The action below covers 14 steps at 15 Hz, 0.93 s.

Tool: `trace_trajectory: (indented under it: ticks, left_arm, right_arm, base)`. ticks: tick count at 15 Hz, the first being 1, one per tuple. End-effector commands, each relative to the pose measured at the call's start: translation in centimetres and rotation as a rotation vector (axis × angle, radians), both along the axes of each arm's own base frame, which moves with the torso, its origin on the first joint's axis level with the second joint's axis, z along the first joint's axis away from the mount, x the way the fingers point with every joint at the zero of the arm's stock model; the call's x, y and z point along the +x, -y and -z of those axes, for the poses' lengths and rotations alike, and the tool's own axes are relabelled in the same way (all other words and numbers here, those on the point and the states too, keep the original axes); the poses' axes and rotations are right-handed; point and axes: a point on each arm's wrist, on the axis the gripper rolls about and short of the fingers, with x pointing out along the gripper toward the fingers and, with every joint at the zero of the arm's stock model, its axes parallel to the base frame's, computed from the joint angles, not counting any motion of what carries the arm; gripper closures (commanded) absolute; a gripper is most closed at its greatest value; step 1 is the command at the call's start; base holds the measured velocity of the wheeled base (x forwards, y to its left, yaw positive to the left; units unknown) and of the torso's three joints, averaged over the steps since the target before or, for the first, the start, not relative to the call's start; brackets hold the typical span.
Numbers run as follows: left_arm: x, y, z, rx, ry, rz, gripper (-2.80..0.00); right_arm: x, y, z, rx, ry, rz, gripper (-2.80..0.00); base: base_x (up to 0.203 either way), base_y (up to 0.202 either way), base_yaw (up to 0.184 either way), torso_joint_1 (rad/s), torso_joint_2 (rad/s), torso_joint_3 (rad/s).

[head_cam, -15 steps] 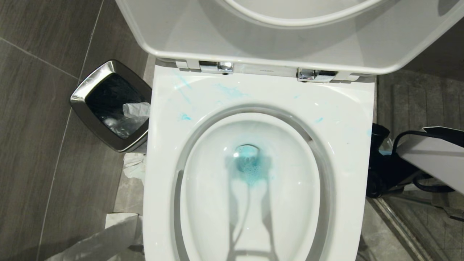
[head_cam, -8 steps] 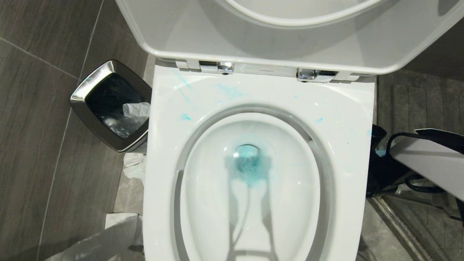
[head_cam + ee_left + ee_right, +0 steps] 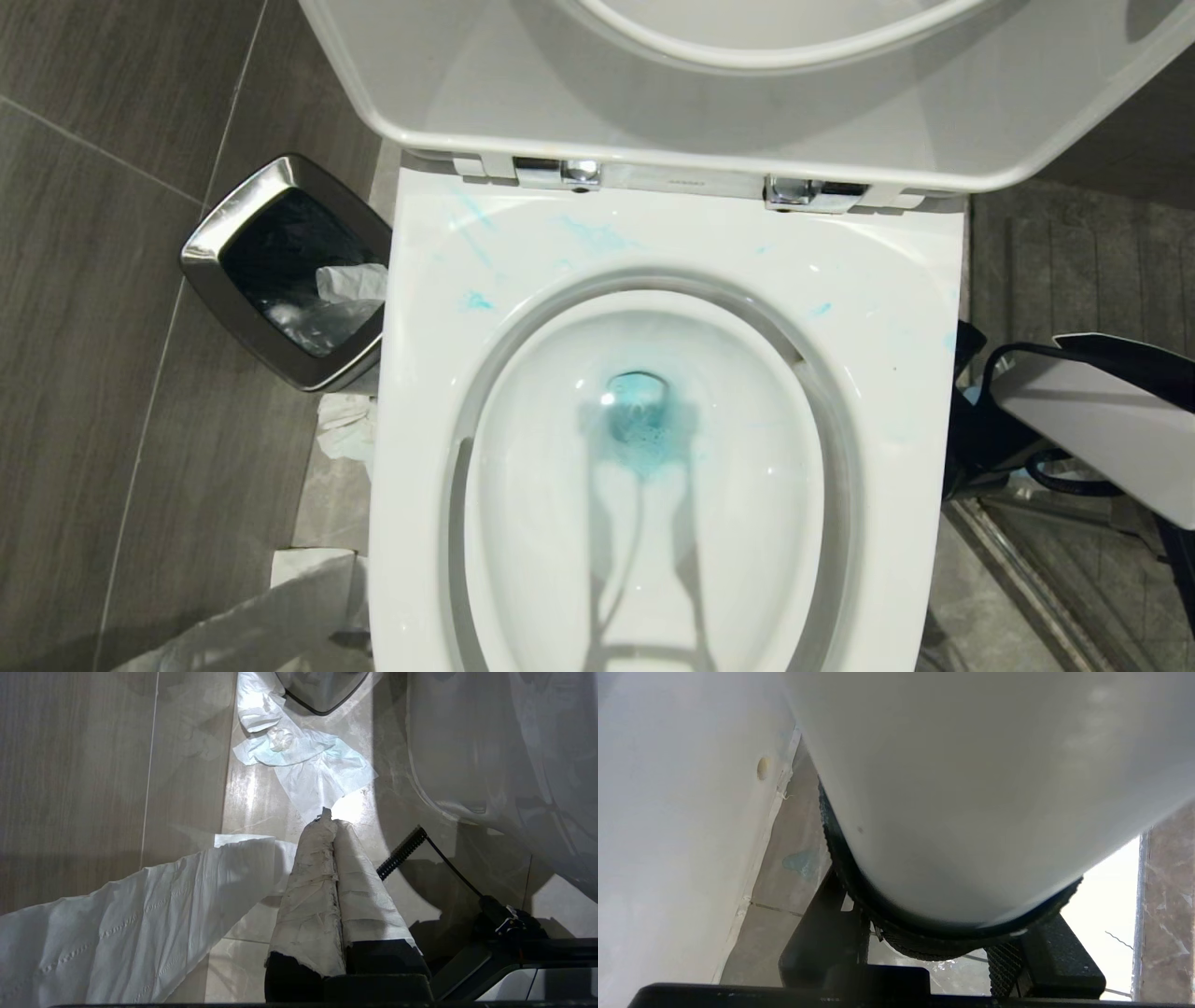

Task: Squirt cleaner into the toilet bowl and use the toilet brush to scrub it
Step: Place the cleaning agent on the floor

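The toilet bowl (image 3: 672, 243) fills the head view, its seat and lid (image 3: 747, 103) raised. Turquoise cleaner (image 3: 642, 425) pools at the drain, and faint blue smears mark the rim. My right arm (image 3: 1092, 420) hangs low beside the bowl's right side. My right gripper (image 3: 948, 905) is shut on a white bottle (image 3: 962, 788), whose cap is hidden. The bowl's outer wall (image 3: 668, 835) is close by it. My left gripper (image 3: 329, 819), with paper-wrapped fingers, hangs shut over the floor left of the bowl. The toilet brush is out of view.
A chrome-rimmed square bin (image 3: 285, 271) stands left of the bowl. Crumpled tissue (image 3: 303, 760) and a long paper strip (image 3: 140, 924) lie on the tiles there. A blue drip (image 3: 799, 863) marks the floor on the right, beside dark gear (image 3: 980, 448).
At the right edge, my right arm has shifted slightly toward the bowl. The bowl, the bin and the left gripper have stayed still.
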Motion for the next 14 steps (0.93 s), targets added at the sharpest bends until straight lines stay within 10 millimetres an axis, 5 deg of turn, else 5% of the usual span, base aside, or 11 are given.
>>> trace_trajectory:
  ticks: [1, 14]
  left_arm:
    - [0.02, 0.0, 0.04, 0.0, -0.002, 0.0, 0.0]
    - [0.02, 0.0, 0.04, 0.0, -0.002, 0.0, 0.0]
  right_arm:
    - [0.01, -0.01, 0.13, 0.0, 0.0, 0.006, 0.0]
    - [0.04, -0.21, 0.18, 0.009, 0.002, 0.038, 0.0]
  base:
    - [0.0, 0.0, 0.0, 0.0, 0.0, 0.0]
    - [0.0, 0.0, 0.0, 0.0, 0.0, 0.0]
